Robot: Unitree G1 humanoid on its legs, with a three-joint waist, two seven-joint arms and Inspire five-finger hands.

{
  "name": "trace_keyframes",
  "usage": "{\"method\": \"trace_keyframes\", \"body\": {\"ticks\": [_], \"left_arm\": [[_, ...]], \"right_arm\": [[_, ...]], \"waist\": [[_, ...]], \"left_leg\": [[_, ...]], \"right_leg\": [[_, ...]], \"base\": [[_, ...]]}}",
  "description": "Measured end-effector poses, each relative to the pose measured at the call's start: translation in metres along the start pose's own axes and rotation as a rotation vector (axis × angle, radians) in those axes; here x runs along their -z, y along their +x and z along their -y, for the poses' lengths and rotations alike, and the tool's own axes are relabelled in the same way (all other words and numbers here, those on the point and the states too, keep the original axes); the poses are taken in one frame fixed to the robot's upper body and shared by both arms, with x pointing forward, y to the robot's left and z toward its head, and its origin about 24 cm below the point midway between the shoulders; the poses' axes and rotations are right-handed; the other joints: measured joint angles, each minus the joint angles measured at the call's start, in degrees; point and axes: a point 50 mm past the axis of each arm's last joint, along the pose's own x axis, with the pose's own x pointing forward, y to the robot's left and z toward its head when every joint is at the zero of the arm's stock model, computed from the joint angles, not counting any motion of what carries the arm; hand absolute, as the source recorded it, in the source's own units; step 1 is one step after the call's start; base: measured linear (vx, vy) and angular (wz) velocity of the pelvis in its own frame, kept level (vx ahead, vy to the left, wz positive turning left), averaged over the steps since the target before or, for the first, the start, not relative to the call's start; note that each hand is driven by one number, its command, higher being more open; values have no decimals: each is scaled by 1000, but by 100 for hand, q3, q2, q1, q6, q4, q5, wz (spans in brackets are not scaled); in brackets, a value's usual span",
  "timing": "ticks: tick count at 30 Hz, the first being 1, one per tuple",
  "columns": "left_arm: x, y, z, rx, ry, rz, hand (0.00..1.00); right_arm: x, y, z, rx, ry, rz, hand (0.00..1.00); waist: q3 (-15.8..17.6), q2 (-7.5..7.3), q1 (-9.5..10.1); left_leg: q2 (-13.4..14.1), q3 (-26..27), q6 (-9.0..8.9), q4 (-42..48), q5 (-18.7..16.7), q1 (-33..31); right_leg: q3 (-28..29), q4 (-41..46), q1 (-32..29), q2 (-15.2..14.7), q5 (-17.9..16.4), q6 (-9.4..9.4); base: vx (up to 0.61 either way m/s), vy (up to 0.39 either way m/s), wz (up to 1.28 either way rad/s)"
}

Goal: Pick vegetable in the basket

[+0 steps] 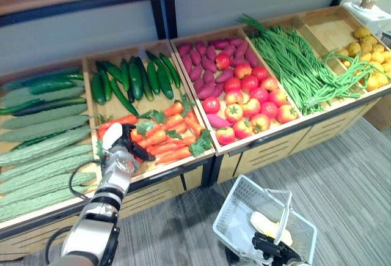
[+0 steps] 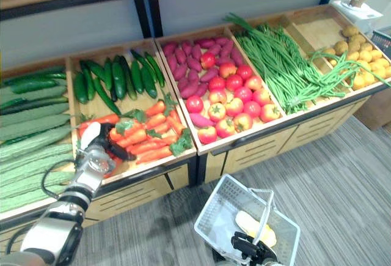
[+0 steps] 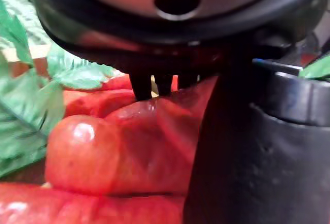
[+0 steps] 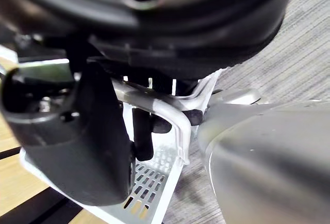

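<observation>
Left arm reaching up to crate (image 1: 178,167); left hand (image 1: 122,150) low over orange heap, thumb and fingers curled round carrot (image 3: 118,152) lying among others. Right hand (image 4: 93,147) clenched on basket (image 1: 244,208) handle.

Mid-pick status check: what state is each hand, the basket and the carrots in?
Carrots: lying in their bin.
Left robot hand: down on the carrots, grasp unclear.
Right robot hand: closed round the basket handle.
Basket: held tilted, one pale yellow vegetable inside.
</observation>
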Motion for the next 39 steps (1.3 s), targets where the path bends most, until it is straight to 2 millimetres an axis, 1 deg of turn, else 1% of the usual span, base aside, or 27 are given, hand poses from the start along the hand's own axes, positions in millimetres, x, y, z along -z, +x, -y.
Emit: {"method": "trace_keyframes", "body": {"ticks": [1, 3, 5, 9, 13, 15, 19, 21, 24, 26, 27, 28, 29, 31, 33, 35, 37, 38, 39], "left_arm": [[-4, 0, -2, -14, -8, 21, 0], [-4, 0, -1, -13, -10, 25, 0], [-4, 0, 0, -8, -16, 39, 0], [-4, 2, -5, -18, -24, 59, 0], [-4, 2, -6, -26, -26, 65, 0], [-9, 2, -10, -38, -26, 85, 0], [-18, 1, -11, -48, -30, 115, 0], [-27, 0, -12, -47, -39, 139, 0], [-44, -4, -15, -30, -99, 189, 0], [-74, -15, -17, 19, -231, 306, 0], [-83, -18, -20, 32, -273, 338, 0], [-97, -25, -25, 50, -347, 402, 0], [-108, -32, -30, 61, -403, 456, 0], [-113, -39, -35, 96, -491, 500, 0], [-111, -45, -34, 153, -580, 517, 0], [-95, -47, -25, 216, -661, 470, 0], [-86, -47, -22, 250, -713, 439, 0], [-80, -47, -19, 270, -721, 422, 0], [-72, -49, -13, 297, -718, 401, 0]], "right_arm": [[0, 0, 1, 1, 6, -1, 0], [0, 0, -1, -5, 16, 3, 0], [-4, 3, -7, -26, -5, 5, 0], [-10, 5, -12, -44, -41, 14, 0], [-11, 6, -13, -49, -46, 16, 0], [-11, 6, -13, -50, -39, 17, 0], [-10, 6, -15, -52, -26, 20, 0], [-7, 6, -17, -53, -5, 17, 0], [-3, 7, -20, -52, 39, 17, 0], [3, 5, -19, -43, 78, 15, 0], [5, 5, -18, -40, 86, 13, 0], [9, 3, -17, -31, 114, 10, 0], [14, 1, -15, -19, 140, 9, 0], [21, -2, -10, 3, 171, 1, 0], [32, -7, -1, 40, 198, -16, 0], [47, -14, 8, 82, 233, -49, 0], [53, -16, 11, 100, 250, -62, 0], [58, -19, 13, 115, 260, -72, 0], [65, -22, 17, 136, 276, -90, 0]], "waist": [[11, 6, 14], [24, -16, 19], [38, -34, 11], [47, -44, 2], [64, -74, -4], [64, -74, -4], [120, -173, -25], [135, -225, -70], [135, -256, -66], [131, -259, -51], [129, -261, -47], [109, -260, -21], [93, -245, -12], [-20, -189, -15], [-169, -76, -15], [-475, 59, 9], [-509, 82, 25], [-567, 93, 29], [-692, 89, 68]], "left_leg": [[-19, 4, 17, 7, 15, -45], [-20, 7, 16, 26, 16, -53], [-20, 18, 17, 26, 20, -88], [-49, 20, 29, 3, 30, -188], [-89, 19, 31, 3, 31, -179], [-119, 10, 31, 2, 30, -178], [-168, -56, 37, 2, 28, -158], [-192, -188, 41, 21, 30, -125], [-191, -260, 53, 30, 39, -41], [-173, -364, 54, 31, 40, 82], [-160, -380, 54, 31, 40, 116], [-146, -391, 53, 31, 40, 183], [-143, -409, 53, 31, 39, 263], [-137, -443, 53, 30, 39, 327], [-122, -499, 51, 27, 37, 448], [-80, -521, 18, -1, 9, 496], [-50, -542, 11, -2, 4, 600], [-26, -553, -10, -3, -14, 627], [-10, -576, -12, -5, -16, 622]], "right_leg": [[0, -30, -27, -16, 22, -9], [-1, -33, -36, -15, 25, -13], [9, -61, -69, -12, 56, -20], [28, -123, -154, -34, 128, -6], [49, -131, -152, -67, 145, 13], [39, -131, -141, -104, 151, 24], [-38, -146, -54, -184, 156, 36], [-150, -177, 82, -236, 154, 38], [-229, -213, 240, -248, 154, 38], [-304, -222, 423, -226, 148, 40], [-314, -222, 461, -217, 146, 39], [-320, -221, 531, -203, 133, 41], [-327, -222, 625, -200, 97, 39], [-327, -221, 684, -193, 65, 34], [-346, -223, 828, -183, 9, 32], [-381, -224, 896, -140, -41, 21], [-411, -262, 1035, -114, -55, 1], [-424, -272, 1076, -94, -62, -9], [-432, -277, 1081, -81, -63, -12]], "base": [[0, 0, 0], [0, 0, 0], [-31, -6, -3], [-48, -4, -1], [-13, 1, 0], [-10, 14, 4], [-3, 22, 14], [18, 22, 27], [32, 11, 17], [41, 0, 18], [32, -9, 10], [31, -17, 5], [0, 0, 0], [0, 0, 0], [27, -37, 5], [0, -43, 8], [-25, -40, 8], [-75, -56, 8], [-64, -48, 6]]}}
